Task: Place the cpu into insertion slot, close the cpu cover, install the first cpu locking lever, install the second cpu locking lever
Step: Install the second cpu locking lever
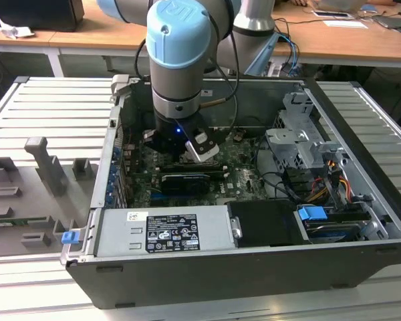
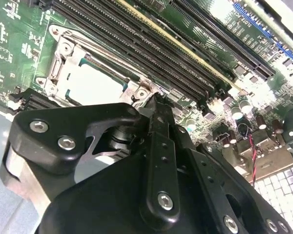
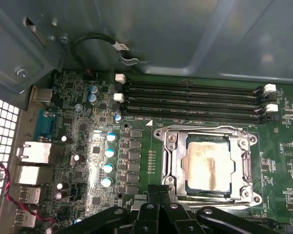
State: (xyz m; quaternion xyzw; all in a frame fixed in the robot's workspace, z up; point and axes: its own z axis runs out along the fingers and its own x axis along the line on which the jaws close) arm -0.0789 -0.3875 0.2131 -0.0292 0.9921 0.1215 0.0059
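My cpu [image 3: 206,167] lies flat in the insertion slot [image 3: 172,168], its dull silver top smudged with a tan stain, and the cpu cover [image 3: 244,161], a thin silvery frame with screws at its corners, is folded down around it. Long black memory slots [image 3: 190,100] run alongside on the green motherboard [image 3: 83,146]. My claw [image 2: 155,105] hangs just above the socket's edge, black jointed fingers [image 2: 158,146] pinched together with nothing between them. In the exterior view my arm [image 1: 177,60] reaches straight down into the open computer case [image 1: 254,267].

One cpu [image 3: 207,165], one cpu cover [image 3: 208,135], several memory slots [image 3: 190,100], one gripper [image 3: 158,195].
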